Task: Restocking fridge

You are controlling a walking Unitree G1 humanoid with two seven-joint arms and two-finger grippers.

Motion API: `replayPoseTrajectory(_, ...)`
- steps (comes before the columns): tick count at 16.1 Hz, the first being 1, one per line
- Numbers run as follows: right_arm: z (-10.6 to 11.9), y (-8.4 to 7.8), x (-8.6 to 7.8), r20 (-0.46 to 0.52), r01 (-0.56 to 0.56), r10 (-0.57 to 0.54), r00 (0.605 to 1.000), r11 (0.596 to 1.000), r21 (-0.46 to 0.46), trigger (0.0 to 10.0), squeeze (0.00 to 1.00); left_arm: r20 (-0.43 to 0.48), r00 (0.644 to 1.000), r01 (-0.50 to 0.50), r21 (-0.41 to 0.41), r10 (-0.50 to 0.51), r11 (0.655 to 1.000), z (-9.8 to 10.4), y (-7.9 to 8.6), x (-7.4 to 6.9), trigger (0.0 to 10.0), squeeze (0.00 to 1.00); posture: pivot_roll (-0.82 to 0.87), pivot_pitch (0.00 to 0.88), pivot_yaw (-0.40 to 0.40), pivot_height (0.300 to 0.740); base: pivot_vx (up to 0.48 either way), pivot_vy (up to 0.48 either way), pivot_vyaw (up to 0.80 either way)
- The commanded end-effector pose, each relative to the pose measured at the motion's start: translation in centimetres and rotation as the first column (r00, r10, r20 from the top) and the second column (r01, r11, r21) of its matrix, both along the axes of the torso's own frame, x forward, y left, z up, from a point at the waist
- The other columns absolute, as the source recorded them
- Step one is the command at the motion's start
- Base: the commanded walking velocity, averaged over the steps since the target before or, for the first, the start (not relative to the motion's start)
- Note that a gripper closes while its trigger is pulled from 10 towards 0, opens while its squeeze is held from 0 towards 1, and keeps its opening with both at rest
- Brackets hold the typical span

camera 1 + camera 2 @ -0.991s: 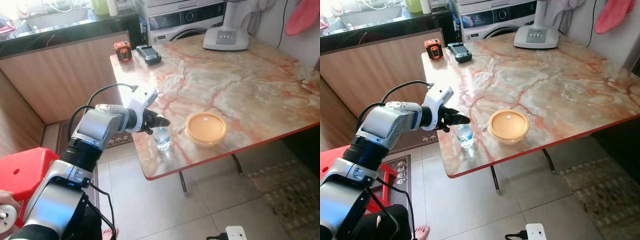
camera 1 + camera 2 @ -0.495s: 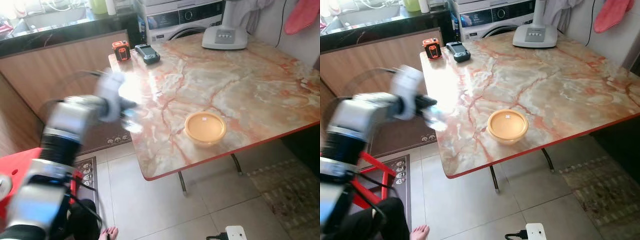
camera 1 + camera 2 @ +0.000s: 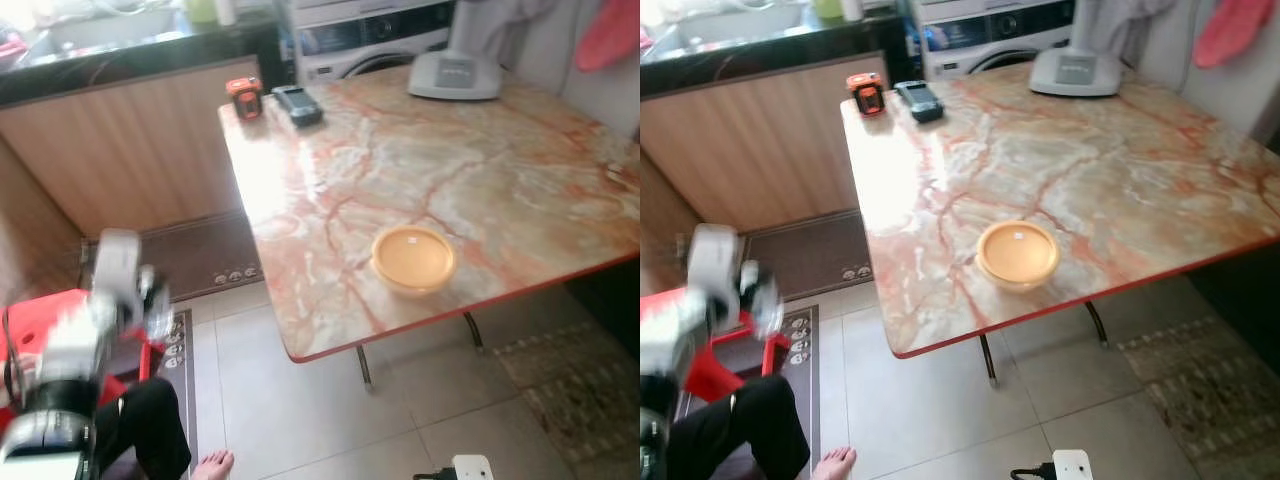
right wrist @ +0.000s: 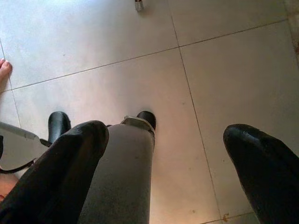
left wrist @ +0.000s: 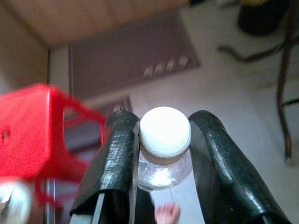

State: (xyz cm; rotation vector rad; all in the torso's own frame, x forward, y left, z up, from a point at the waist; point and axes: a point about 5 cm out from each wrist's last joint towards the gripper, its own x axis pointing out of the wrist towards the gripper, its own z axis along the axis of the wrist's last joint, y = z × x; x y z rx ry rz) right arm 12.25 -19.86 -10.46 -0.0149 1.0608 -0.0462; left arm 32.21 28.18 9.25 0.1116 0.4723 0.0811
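A small clear bottle (image 5: 164,140) with a white cap sits between the two black fingers (image 5: 117,149) of my left gripper (image 5: 164,122), which is shut on its neck. In the eye views that left gripper (image 3: 148,300) is a blurred shape low at the left, off the table and above the red stool (image 3: 40,320). My right gripper (image 4: 163,133) hangs idle over the tiled floor, open with nothing between its fingers.
The marble table (image 3: 330,335) carries an orange lidded bowl (image 3: 413,258) near its front edge, an orange tool (image 3: 245,97) and a black device (image 3: 297,105) at its far corner. A person's dark trouser leg (image 3: 150,420) and bare foot (image 3: 215,463) are beside the stool.
My left arm has swung from the table's front edge leftward and down, carrying the bottle off the table to above the red stool. The bowl stays put.
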Motion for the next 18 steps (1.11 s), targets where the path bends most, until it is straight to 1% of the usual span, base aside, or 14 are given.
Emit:
replayPoseTrajectory(1,-0.5,0.6,-1.3,-0.029,0.056,-0.055,0.998,0.998,0.025,10.0,0.00,0.037,0.997,-0.064,-0.022,0.065,0.998,-1.3,1.0,-1.0,10.0,0.00,-0.01,0.000,0.088,0.740,0.000,0.000,0.00)
replayPoseTrajectory(2,-0.5,0.6,-1.4,-0.026,0.065,-0.065,0.998,0.998,0.022,10.0,0.00,-0.017,0.996,-0.083,0.014,0.083,0.996,-3.2,1.4,-2.2,10.0,0.00,-0.01,0.000,0.090,0.740,0.000,0.000,0.00)
replayPoseTrajectory(3,-0.5,0.6,-1.3,-0.022,0.067,-0.067,0.998,0.998,0.017,10.0,0.00,-0.081,0.992,-0.091,0.057,0.095,0.994,-5.7,1.6,-4.0,10.0,0.00,-0.02,0.000,0.092,0.740,0.000,0.000,0.00)
replayPoseTrajectory(4,-0.5,0.6,-1.3,-0.021,0.072,-0.071,0.997,0.997,0.016,10.0,0.00,-0.095,0.991,-0.093,0.065,0.099,0.994,-6.3,1.6,-4.5,10.0,0.00,-0.02,0.000,0.092,0.740,0.000,0.000,0.00)
replayPoseTrajectory(6,-0.5,0.4,-1.4,-0.014,0.118,-0.118,0.993,0.993,0.011,10.0,0.00,-0.177,0.974,-0.127,0.102,0.144,0.987,-9.3,1.6,-7.1,10.0,0.00,-0.01,0.000,0.084,0.740,0.000,0.000,0.00)
replayPoseTrajectory(7,-0.5,0.4,-1.4,-0.012,0.127,-0.127,0.992,0.992,0.008,10.0,0.00,-0.206,0.968,-0.125,0.112,0.146,0.986,-10.0,1.5,-7.8,10.0,0.00,-0.01,0.000,0.083,0.740,0.000,0.000,0.00)
replayPoseTrajectory(8,-0.4,0.3,-1.4,0.007,0.169,-0.169,0.986,0.986,0.005,10.0,0.00,-0.319,0.938,-0.106,0.122,0.140,0.987,-12.8,0.5,-10.7,10.0,0.00,-0.01,0.000,0.083,0.740,0.000,0.000,0.00)
replayPoseTrajectory(9,-0.4,0.2,-1.4,0.022,0.190,-0.190,0.981,0.982,0.002,10.0,0.00,-0.360,0.921,-0.117,0.105,0.147,0.988,-13.8,0.1,-11.9,10.0,0.00,-0.01,0.000,0.084,0.740,0.000,0.000,0.00)
replayPoseTrajectory(10,-0.3,0.1,-1.4,0.054,0.241,-0.240,0.969,0.971,-0.007,10.0,0.00,-0.423,0.893,-0.131,0.076,0.151,0.988,-15.2,-0.8,-13.5,10.0,0.00,-0.02,0.000,0.091,0.740,0.000,0.000,0.00)
replayPoseTrajectory(11,-0.2,0.0,-1.4,0.077,0.270,-0.268,0.960,0.963,-0.012,10.0,0.00,-0.473,0.871,-0.113,0.072,0.133,0.991,-16.1,-1.5,-14.7,10.0,0.00,-0.04,0.000,0.095,0.740,0.000,0.000,0.00)
replayPoseTrajectory(12,-0.1,0.0,-1.4,0.084,0.270,-0.268,0.960,0.963,-0.015,10.0,0.00,-0.487,0.865,-0.099,0.075,0.123,0.992,-16.4,-1.8,-15.0,10.0,0.00,-0.04,0.000,0.095,0.740,0.000,0.000,0.00)
replayPoseTrajectory(14,0.1,-0.1,-1.2,0.117,0.209,-0.201,0.973,0.976,-0.061,10.0,0.00,-0.522,0.845,-0.101,0.057,0.116,0.993,-17.3,-2.8,-16.3,10.0,0.00,-0.04,0.000,0.087,0.740,0.000,0.000,0.00)
replayPoseTrajectory(16,0.2,-0.2,-1.1,0.132,0.177,-0.166,0.977,0.981,-0.078,10.0,0.00,-0.520,0.847,-0.099,0.047,0.108,0.994,-17.5,-3.2,-16.6,10.0,0.00,-0.03,0.005,0.083,0.740,0.000,0.000,0.00)
replayPoseTrajectory(18,0.5,-0.4,-0.9,0.182,0.167,-0.147,0.972,0.981,-0.100,10.0,0.00,-0.523,0.848,-0.071,0.046,0.085,0.996,-17.7,-3.6,-16.6,10.0,0.00,-0.03,0.010,0.082,0.740,0.000,0.000,0.00)
